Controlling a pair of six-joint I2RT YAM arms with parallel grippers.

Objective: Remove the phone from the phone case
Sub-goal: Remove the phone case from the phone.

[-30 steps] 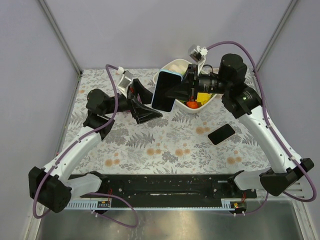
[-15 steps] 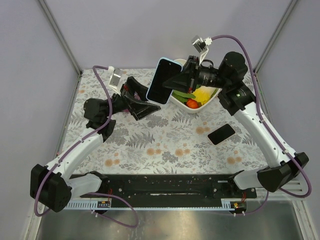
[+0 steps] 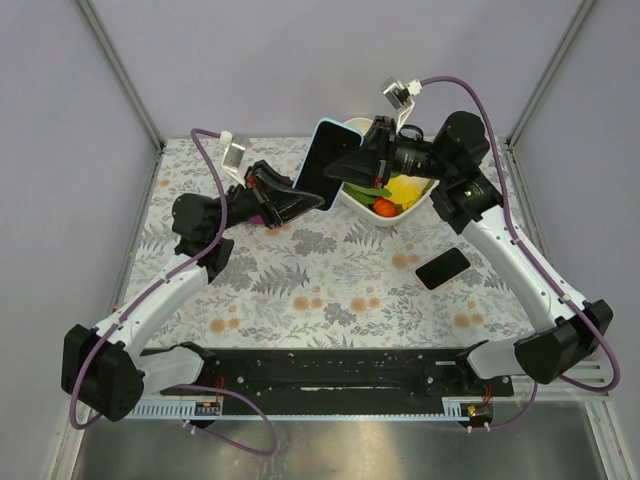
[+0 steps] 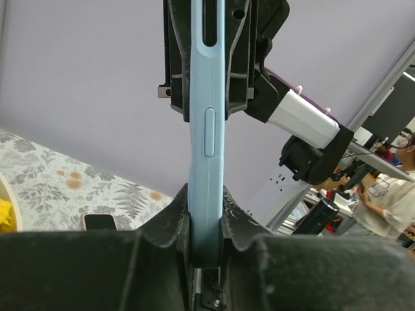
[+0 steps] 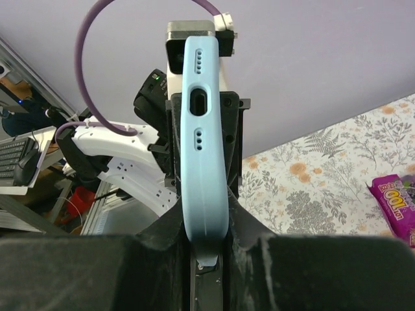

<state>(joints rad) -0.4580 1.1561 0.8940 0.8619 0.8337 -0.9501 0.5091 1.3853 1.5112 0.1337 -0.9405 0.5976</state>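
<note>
1. Both my left gripper and right gripper are pinched down on opposite ends of the blue phone case, midair by the bowl.
2. Case looks like soft, grippy rubber; I'd guess the phone inside is rigid and breakable. I'd peel a corner.
3. Spare black phone sits off right, well clear.

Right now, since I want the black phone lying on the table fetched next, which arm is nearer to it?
Right. The right arm passes close beside the black phone, on its right; the left arm lies well off to its left, across the table.
</note>
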